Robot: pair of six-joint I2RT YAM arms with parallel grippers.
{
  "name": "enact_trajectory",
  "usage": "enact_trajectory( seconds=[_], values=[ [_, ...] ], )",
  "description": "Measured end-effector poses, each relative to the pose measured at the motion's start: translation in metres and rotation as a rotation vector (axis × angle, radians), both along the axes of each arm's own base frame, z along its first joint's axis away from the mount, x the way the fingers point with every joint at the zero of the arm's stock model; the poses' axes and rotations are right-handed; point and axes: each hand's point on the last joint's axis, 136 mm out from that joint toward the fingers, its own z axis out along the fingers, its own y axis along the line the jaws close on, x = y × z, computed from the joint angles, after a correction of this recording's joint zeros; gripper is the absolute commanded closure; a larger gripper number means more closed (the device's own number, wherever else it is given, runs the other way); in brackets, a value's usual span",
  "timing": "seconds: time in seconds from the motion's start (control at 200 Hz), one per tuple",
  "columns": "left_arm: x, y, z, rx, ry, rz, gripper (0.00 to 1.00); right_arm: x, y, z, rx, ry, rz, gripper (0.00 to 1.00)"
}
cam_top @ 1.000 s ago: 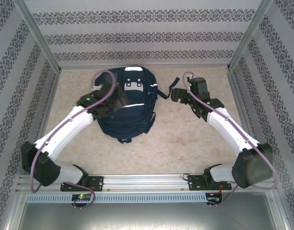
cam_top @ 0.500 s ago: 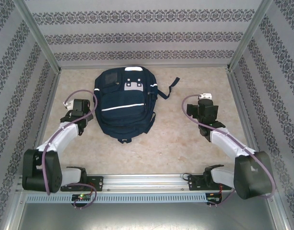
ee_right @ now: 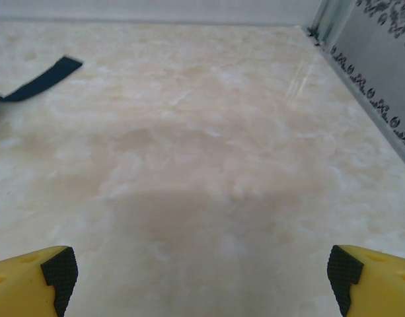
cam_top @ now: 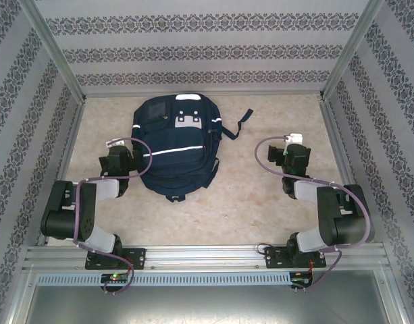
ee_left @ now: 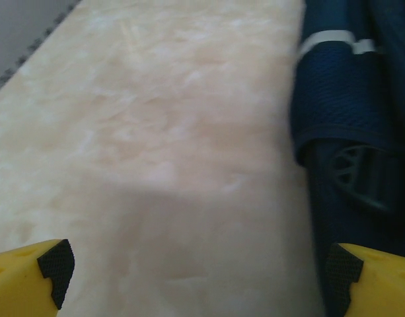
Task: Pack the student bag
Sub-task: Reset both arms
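The student bag [cam_top: 178, 145], navy with white stripes and a grey patch near its top, lies flat and zipped shut on the beige table, left of centre. One of its dark straps [cam_top: 244, 121] trails to the right. My left gripper [cam_top: 117, 154] hangs just left of the bag, open and empty. In the left wrist view the left gripper [ee_left: 199, 271] stands wide over bare table, with the bag's side [ee_left: 351, 99] along the right. My right gripper [cam_top: 292, 145] is to the right of the bag, apart from it. The right gripper [ee_right: 199, 271] is open over bare table, with the strap's end [ee_right: 40, 80] far left.
Patterned walls enclose the table on three sides, the right wall [ee_right: 380, 72] close to my right gripper. A metal rail [cam_top: 207, 255] carries both arm bases at the near edge. Both arms are folded back, elbows near the rail.
Both arms have drawn back towards their bases and folded. The left gripper came off the bag's top to its left side. The right gripper moved away from the strap.
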Motion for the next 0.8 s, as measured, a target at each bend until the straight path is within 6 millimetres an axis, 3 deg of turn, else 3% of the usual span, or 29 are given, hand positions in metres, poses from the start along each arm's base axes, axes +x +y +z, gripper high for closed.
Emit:
enact_trajectory(
  seconds=[0.145,0.799],
  values=[
    [0.002,-0.011,0.001,0.009,-0.068,-0.083,0.01,-0.004,0.005,-0.014,0.031,-0.005,0.050,0.02],
    [0.004,-0.019,0.000,0.008,-0.091,-0.148,0.00,0.003,0.015,-0.001,0.049,-0.070,0.106,0.02]
  ],
)
